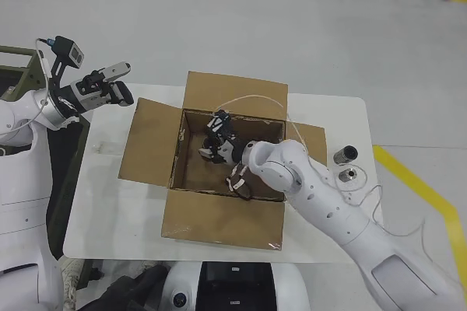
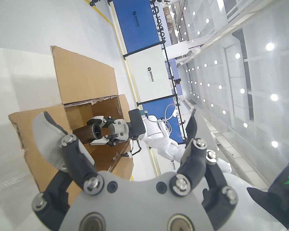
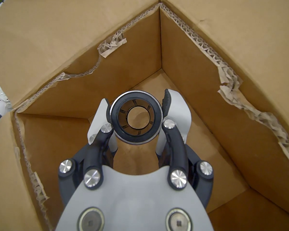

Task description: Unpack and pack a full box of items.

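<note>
Our right gripper point(image 3: 137, 98) squeezes a dark tube point(image 3: 116, 121) inside the cardboard box point(image 1: 226, 214) (near one corner). We see our left gripper point(image 1: 125, 83) spread wide, away from the box.

White table point(image 1: 101, 225); yellow floor line point(image 1: 416, 179); dark green crate point(image 1: 4, 78) beside table; blue panel point(image 2: 134, 22).

The box point(image 3: 195, 49) is matt brown corrugated card, its torn edges rough and frayed. The cylinder point(image 3: 116, 117) in my right jaws has a glossy black ring end. The bench point(image 1: 101, 225) is smooth white.
</note>
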